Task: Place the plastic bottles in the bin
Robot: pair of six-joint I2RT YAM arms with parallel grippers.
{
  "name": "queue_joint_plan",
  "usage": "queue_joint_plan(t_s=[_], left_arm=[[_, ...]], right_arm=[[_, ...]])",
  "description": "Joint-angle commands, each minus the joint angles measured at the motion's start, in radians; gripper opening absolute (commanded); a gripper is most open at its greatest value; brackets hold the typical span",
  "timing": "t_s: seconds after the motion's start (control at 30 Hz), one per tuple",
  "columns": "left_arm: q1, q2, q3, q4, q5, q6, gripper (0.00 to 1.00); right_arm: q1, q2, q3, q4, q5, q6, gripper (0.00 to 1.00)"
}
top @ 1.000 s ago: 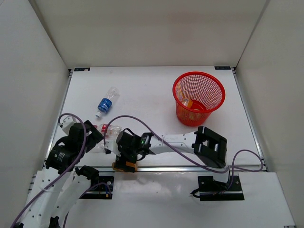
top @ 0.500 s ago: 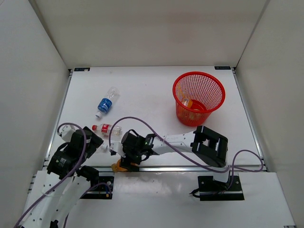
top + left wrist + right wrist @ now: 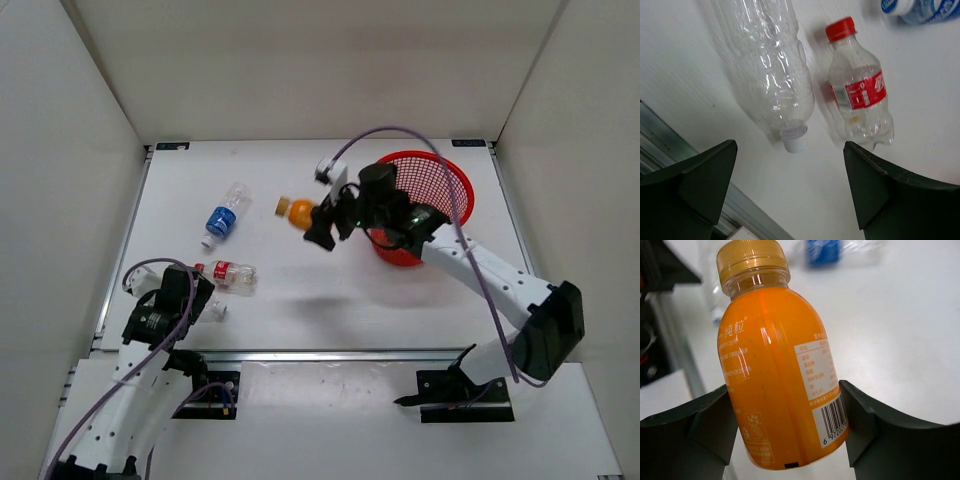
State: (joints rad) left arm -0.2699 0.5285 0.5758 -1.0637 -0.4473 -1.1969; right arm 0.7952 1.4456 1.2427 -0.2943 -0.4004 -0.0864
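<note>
Carry step. The right pincer point(image 3: 318, 224) is clamped on a small orange plastic bottle point(image 3: 780, 370) with a gold cap, held in the air above the white desk point(image 3: 280, 170), just left of the round red mesh bin point(image 3: 458, 215). The next move, by judgement, calls for bringing the bottle over the rim before the jaws part. The left pincer point(image 3: 790, 180) hangs wide open above a plain clear plastic bottle point(image 3: 772, 75) and a red-capped clear plastic bottle point(image 3: 860, 100), both lying on the desk. A blue-labelled clear plastic bottle point(image 3: 222, 218) lies farther off.
</note>
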Motion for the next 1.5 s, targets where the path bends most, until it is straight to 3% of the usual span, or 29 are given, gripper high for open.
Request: queue_joint_plan(t_s=[0.0, 0.07, 0.13, 0.23, 0.37, 0.6, 0.83, 0.9, 0.97, 1.03, 1.07, 1.13, 1.27, 1.37, 1.47], left_arm=[[0.076, 0.060, 0.038, 0.086, -0.024, -0.014, 0.99], [0.113, 0.144, 0.056, 0.079, -0.054, 0.002, 0.99], [0.168, 0.217, 0.078, 0.096, -0.065, 0.029, 0.99], [0.225, 0.293, 0.065, 0.171, -0.021, 0.051, 0.99], [0.268, 0.379, 0.050, 0.231, 0.028, 0.072, 0.99], [0.357, 0.418, -0.028, 0.332, 0.019, 0.095, 0.97], [0.379, 0.499, -0.062, 0.450, 0.016, 0.120, 0.93], [0.376, 0.531, -0.070, 0.491, 0.039, 0.123, 0.93], [0.379, 0.586, -0.067, 0.514, 0.047, 0.134, 0.94], [0.371, 0.613, -0.059, 0.525, 0.055, 0.131, 0.94], [0.370, 0.619, -0.060, 0.534, 0.056, 0.132, 0.95], [0.373, 0.616, -0.068, 0.548, 0.059, 0.132, 0.91], [0.373, 0.596, -0.065, 0.554, 0.026, 0.138, 0.70], [0.357, 0.561, -0.053, 0.524, 0.009, 0.152, 0.46], [0.348, 0.467, -0.015, 0.464, -0.042, 0.164, 0.38]], right_arm=[[-0.106, -0.056, 0.121, -0.055, 0.073, 0.031, 0.00], [-0.210, -0.051, 0.229, -0.117, 0.126, 0.071, 0.00], [-0.383, -0.041, 0.267, -0.164, 0.081, 0.132, 0.00], [-0.549, -0.062, 0.235, -0.178, 0.033, 0.148, 0.00], [-0.567, -0.031, 0.231, -0.252, 0.253, 0.048, 0.00], [-0.683, -0.056, 0.136, -0.265, 0.154, 0.117, 0.04], [-0.685, -0.054, 0.061, -0.257, 0.221, 0.120, 0.10], [-0.706, -0.059, 0.055, -0.267, 0.183, 0.129, 0.18], [-0.712, -0.062, 0.044, -0.267, 0.175, 0.129, 0.35], [-0.705, -0.071, 0.040, -0.278, 0.199, 0.109, 0.70], [-0.688, -0.076, 0.049, -0.281, 0.204, 0.108, 0.76], [-0.680, -0.085, 0.052, -0.293, 0.218, 0.096, 0.97], [-0.663, -0.106, 0.095, -0.299, 0.218, 0.094, 0.99], [-0.650, -0.122, 0.129, -0.319, 0.238, 0.093, 0.99], [-0.645, -0.145, 0.159, -0.348, 0.305, 0.062, 0.99]])
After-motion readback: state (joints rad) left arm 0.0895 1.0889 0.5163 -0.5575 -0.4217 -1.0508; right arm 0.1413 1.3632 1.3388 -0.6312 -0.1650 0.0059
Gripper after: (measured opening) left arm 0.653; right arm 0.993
